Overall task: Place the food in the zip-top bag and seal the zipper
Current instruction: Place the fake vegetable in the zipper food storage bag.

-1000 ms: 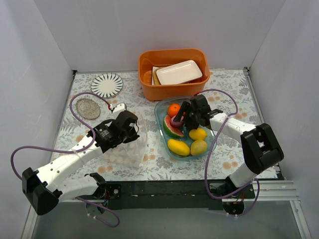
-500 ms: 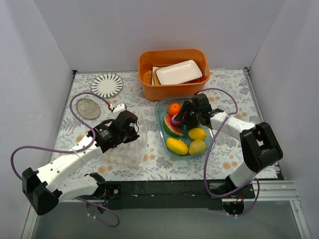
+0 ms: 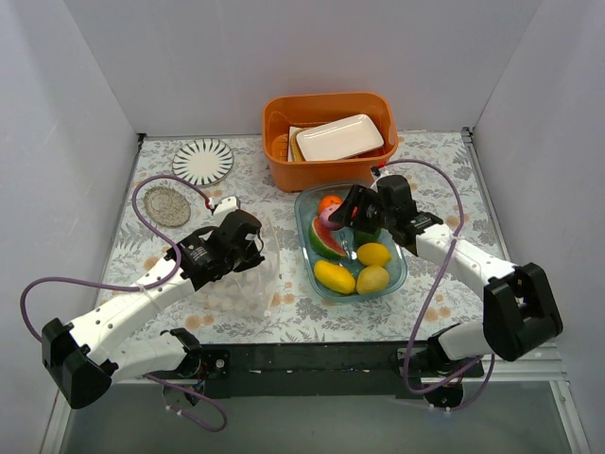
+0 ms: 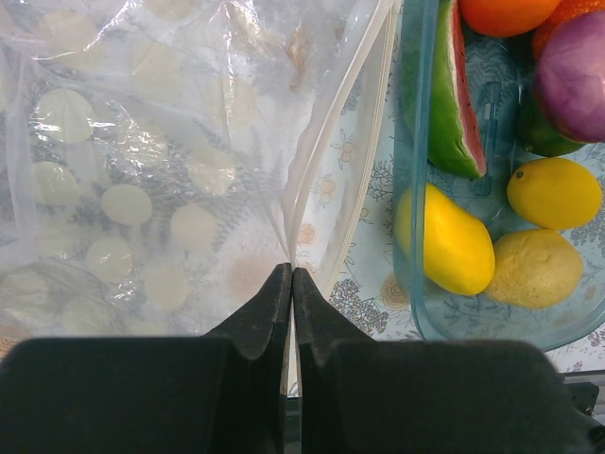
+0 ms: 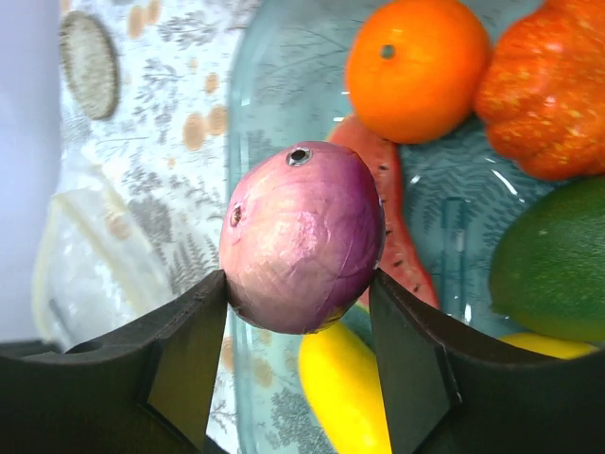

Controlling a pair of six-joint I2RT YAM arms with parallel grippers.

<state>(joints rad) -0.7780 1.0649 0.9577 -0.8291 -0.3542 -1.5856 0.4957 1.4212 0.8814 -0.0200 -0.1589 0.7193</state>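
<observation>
The clear dotted zip-top bag (image 3: 236, 284) lies left of the blue-tinted tray (image 3: 398, 272). My left gripper (image 3: 248, 248) is shut on the bag's mouth edge (image 4: 291, 274), where the whitish zipper (image 4: 333, 156) runs away from the pads. My right gripper (image 3: 342, 216) is shut on the purple onion (image 5: 302, 236) and holds it above the tray's left half. Below it in the tray lie the orange (image 5: 416, 66), red tomato (image 5: 544, 90), dark green fruit (image 5: 553, 265), watermelon slice (image 3: 326, 241), mango (image 3: 336, 276) and two lemons (image 3: 374, 253).
An orange bin (image 3: 284, 168) holding a white plate stands behind the tray. A striped plate (image 3: 203, 161) and a round coaster (image 3: 167, 205) lie at the back left. Purple cables loop beside both arms.
My right gripper has lifted the purple onion up out of the pile in the tray and its arm has swung out to the right. The left gripper and bag have not moved.
</observation>
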